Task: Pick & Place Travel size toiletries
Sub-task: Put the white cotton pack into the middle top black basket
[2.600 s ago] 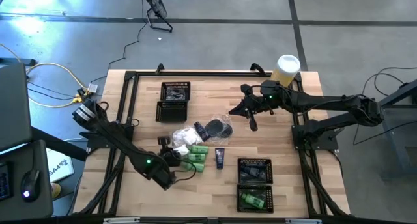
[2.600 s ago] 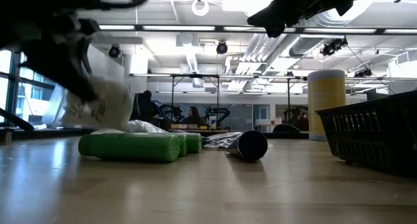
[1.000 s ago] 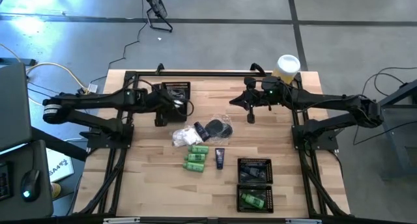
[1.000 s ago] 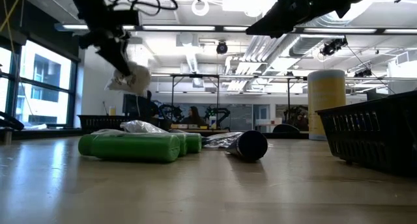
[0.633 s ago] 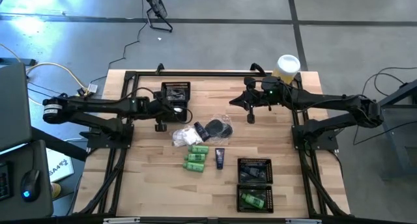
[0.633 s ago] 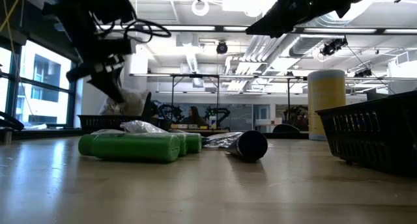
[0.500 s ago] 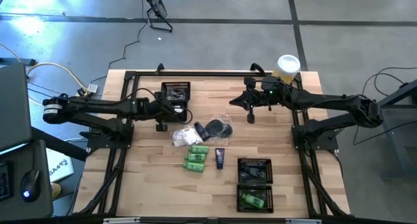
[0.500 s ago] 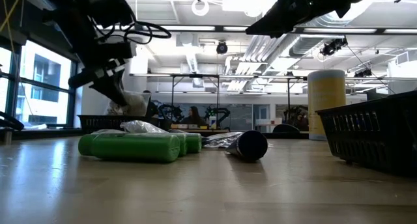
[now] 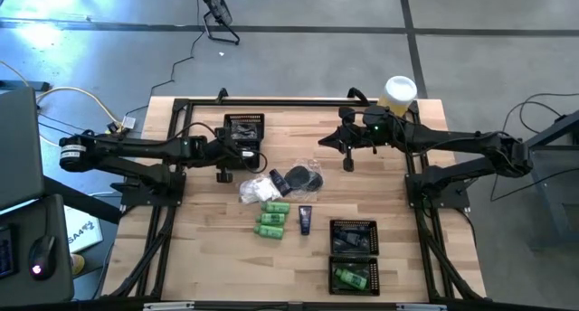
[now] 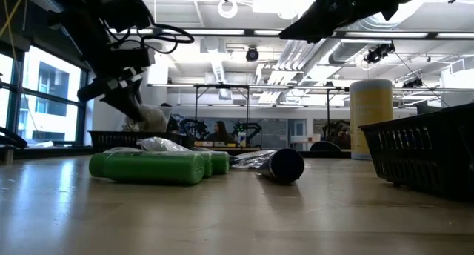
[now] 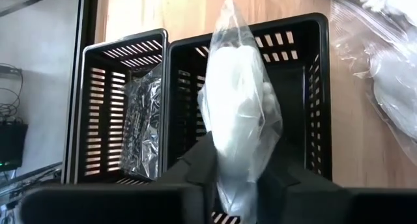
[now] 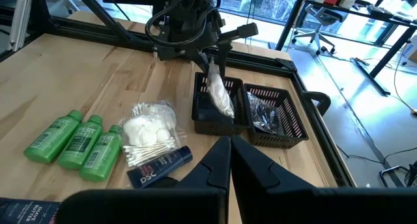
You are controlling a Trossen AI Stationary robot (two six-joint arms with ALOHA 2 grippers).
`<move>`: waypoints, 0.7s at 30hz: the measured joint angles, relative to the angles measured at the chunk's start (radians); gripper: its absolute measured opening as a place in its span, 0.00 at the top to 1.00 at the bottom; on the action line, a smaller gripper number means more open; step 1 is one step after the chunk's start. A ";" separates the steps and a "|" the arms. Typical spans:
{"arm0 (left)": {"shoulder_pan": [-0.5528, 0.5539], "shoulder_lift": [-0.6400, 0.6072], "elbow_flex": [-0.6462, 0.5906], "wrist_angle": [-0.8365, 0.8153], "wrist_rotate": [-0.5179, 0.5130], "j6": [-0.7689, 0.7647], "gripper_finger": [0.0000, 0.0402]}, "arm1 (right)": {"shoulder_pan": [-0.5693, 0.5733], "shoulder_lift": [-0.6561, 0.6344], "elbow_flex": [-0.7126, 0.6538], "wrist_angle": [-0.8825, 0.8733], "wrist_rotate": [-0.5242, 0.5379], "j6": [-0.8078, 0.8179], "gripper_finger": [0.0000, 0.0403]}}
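A wooden bench (image 9: 208,257) carries two pairs of black mesh trays: one pair (image 9: 242,139) at the far left, another (image 9: 353,254) at the near right. A tall yellow cylinder with a white lid (image 9: 399,95) stands at the far right corner. Left of the bench, yellow cables (image 9: 72,98) trail over the grey floor (image 9: 298,62), and a computer mouse (image 9: 37,270) sits on a side desk.

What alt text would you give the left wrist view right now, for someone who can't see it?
The left gripper holds a clear packet of white contents between its fingers, over the empty one of two black mesh trays. The neighbouring tray already holds a crinkly clear packet.
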 joint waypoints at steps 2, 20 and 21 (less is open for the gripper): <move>0.000 0.000 0.000 0.000 -0.011 0.000 0.75 | 0.000 0.000 0.000 0.000 0.000 0.000 0.99; 0.000 0.000 0.261 -0.120 -0.040 0.137 0.58 | 0.000 0.000 0.000 0.000 0.000 0.004 0.99; 0.000 0.000 0.279 -0.137 -0.040 0.137 0.58 | 0.000 0.000 0.000 0.000 0.000 0.004 0.99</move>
